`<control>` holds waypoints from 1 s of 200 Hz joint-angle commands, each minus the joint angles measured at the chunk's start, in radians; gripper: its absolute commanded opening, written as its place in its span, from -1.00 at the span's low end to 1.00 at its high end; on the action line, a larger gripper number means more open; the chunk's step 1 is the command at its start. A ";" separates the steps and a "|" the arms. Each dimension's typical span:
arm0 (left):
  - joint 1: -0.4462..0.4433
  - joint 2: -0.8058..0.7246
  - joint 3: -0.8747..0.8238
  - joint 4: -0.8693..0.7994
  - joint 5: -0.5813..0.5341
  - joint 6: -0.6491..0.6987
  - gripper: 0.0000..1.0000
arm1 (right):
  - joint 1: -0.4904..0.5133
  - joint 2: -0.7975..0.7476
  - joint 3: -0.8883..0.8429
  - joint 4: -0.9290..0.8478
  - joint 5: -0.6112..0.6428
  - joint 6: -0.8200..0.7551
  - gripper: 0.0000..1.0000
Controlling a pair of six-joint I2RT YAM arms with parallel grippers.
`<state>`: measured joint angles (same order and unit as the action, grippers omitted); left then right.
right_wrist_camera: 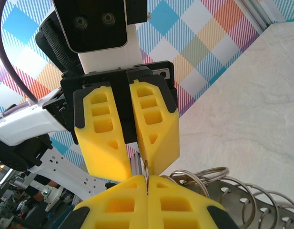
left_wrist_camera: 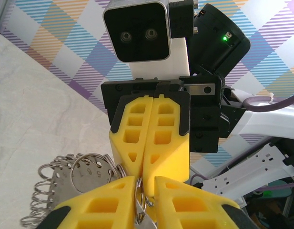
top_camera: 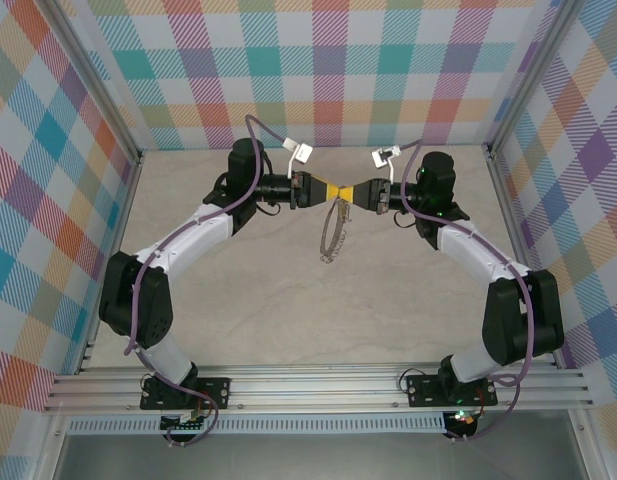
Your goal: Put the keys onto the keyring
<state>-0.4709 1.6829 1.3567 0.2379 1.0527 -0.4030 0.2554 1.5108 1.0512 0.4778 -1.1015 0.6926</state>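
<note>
Seen from above, the two arms reach in from either side and meet tip to tip over the pale stone-patterned table point(top_camera: 288, 300), toward 12 o'clock from its middle. The left gripper point(top_camera: 326, 189) points to 3 o'clock and the right gripper point(top_camera: 354, 192) points to 9 o'clock, with their yellow fingertips almost touching. The keyring point(top_camera: 334, 235), a silvery ring with a bumpy, coil-like rim, hangs from that meeting point toward 6 o'clock.

In the right wrist view, the right gripper's yellow fingers point(right_wrist_camera: 185, 205) are pressed together at the bottom of the frame. They pinch a thin wire loop point(right_wrist_camera: 146, 171) that belongs to the keyring bunch. The bumpy rim and several small rings spread away toward 4 o'clock.

In the left wrist view, the left gripper's fingers point(left_wrist_camera: 194, 202) stand nearly together, with a narrow gap between them. The same thin loop sits in that gap. It is not possible to tell whether these fingers press on it. A round metal tag point(left_wrist_camera: 89, 174) and the coiled rim lie toward 9 o'clock of the fingertips.
</note>
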 commanded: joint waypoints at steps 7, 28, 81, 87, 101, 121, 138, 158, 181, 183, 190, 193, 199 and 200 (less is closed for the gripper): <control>-0.014 -0.010 0.009 0.038 0.028 0.005 -0.67 | -0.004 0.002 0.015 0.009 0.009 -0.029 -1.00; -0.015 -0.018 0.001 0.036 0.033 0.012 -0.66 | -0.004 0.002 0.015 0.004 0.015 -0.033 -1.00; -0.015 -0.037 -0.017 0.027 0.047 0.032 -0.81 | -0.004 0.008 0.017 0.002 0.026 -0.033 -1.00; -0.014 -0.038 -0.019 0.023 0.048 0.035 -0.83 | -0.004 0.009 0.018 0.002 0.027 -0.033 -1.00; -0.015 -0.042 -0.020 0.018 0.047 0.040 -0.85 | -0.004 0.011 0.018 0.004 0.027 -0.031 -1.00; -0.015 -0.042 -0.022 0.023 0.049 0.041 -1.00 | -0.003 0.012 0.018 0.010 0.030 -0.025 -1.00; -0.015 -0.045 -0.024 0.034 0.042 0.035 -1.00 | -0.003 0.011 0.019 0.022 0.029 -0.011 -1.00; -0.015 -0.057 -0.036 0.056 -0.010 0.014 -1.00 | -0.007 -0.007 0.023 0.004 0.055 -0.002 -0.60; -0.016 -0.082 -0.065 0.123 -0.092 -0.042 -1.00 | -0.025 -0.074 -0.001 -0.017 0.101 -0.006 -0.23; -0.016 -0.085 -0.071 0.135 -0.099 -0.049 -1.00 | -0.027 -0.081 -0.005 -0.020 0.106 -0.007 -0.21; -0.015 -0.093 -0.083 0.168 -0.115 -0.074 -1.00 | -0.034 -0.106 -0.016 -0.033 0.123 -0.012 -0.19; -0.015 -0.097 -0.087 0.181 -0.121 -0.085 -1.00 | -0.035 -0.120 -0.022 -0.037 0.132 -0.013 -0.19; -0.016 -0.105 -0.095 0.205 -0.129 -0.101 -1.00 | -0.039 -0.143 -0.037 -0.044 0.150 -0.017 -0.15; -0.016 -0.106 -0.096 0.208 -0.132 -0.103 -1.00 | -0.040 -0.148 -0.040 -0.048 0.155 -0.018 -0.15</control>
<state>-0.4778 1.6512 1.2884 0.2924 0.9810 -0.4290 0.2352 1.4704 1.0428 0.4427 -1.0172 0.6952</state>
